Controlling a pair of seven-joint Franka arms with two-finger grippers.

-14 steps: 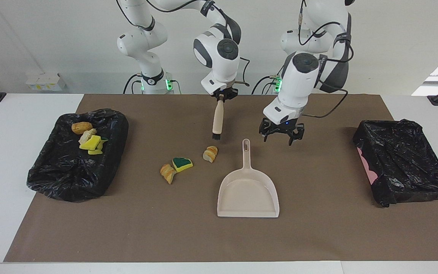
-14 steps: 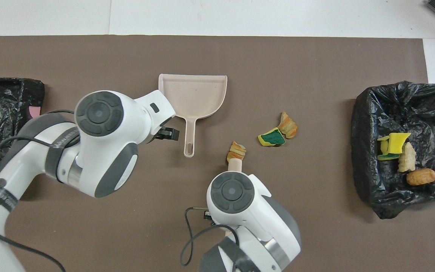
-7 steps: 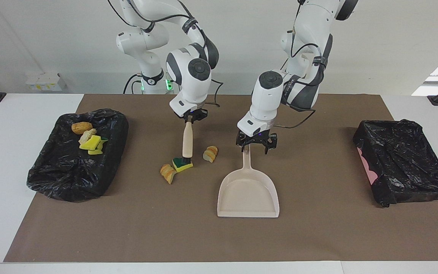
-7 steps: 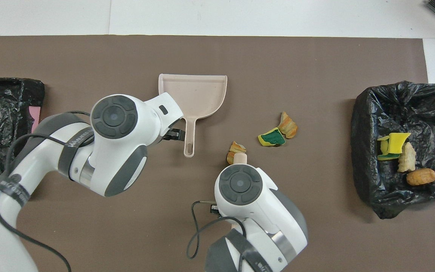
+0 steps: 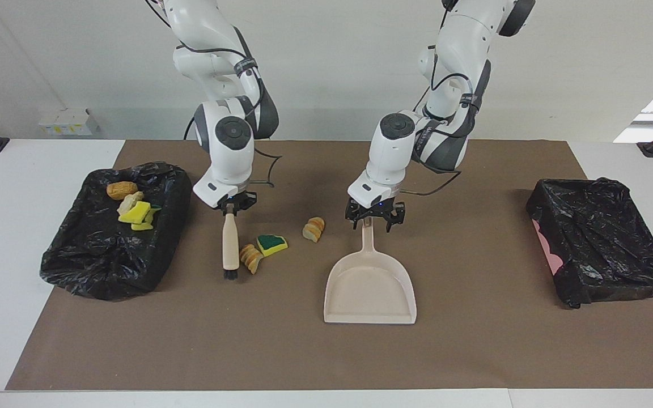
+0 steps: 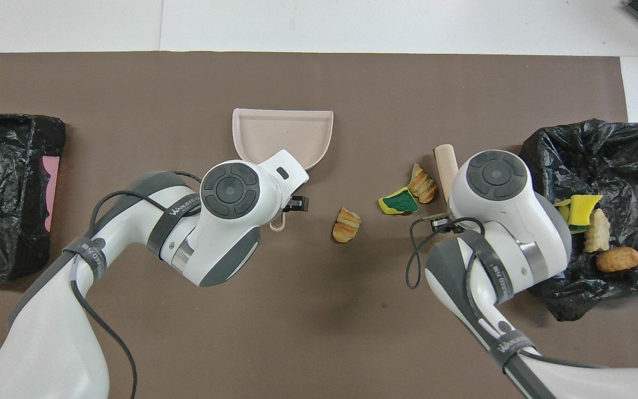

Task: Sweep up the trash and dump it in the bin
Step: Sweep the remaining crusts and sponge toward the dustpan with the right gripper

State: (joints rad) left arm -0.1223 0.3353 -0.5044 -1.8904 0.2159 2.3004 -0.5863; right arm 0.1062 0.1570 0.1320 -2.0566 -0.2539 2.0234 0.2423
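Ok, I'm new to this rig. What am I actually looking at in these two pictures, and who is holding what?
Two white robot arms work at a table. One picture faces them from across the table. The other looks down from above their own end, so its sides are flipped.

The right arm holds a brush, with its jaws shut on the handle and the bristles pointing down. The brush is beside three loose scraps on the brown mat.

The left arm has its jaws open on either side of the handle of the beige dustpan, which lies flat on the mat.

A black-lined bin at the right arm's end of the table holds several scraps. A second bin sits at the left arm's end.
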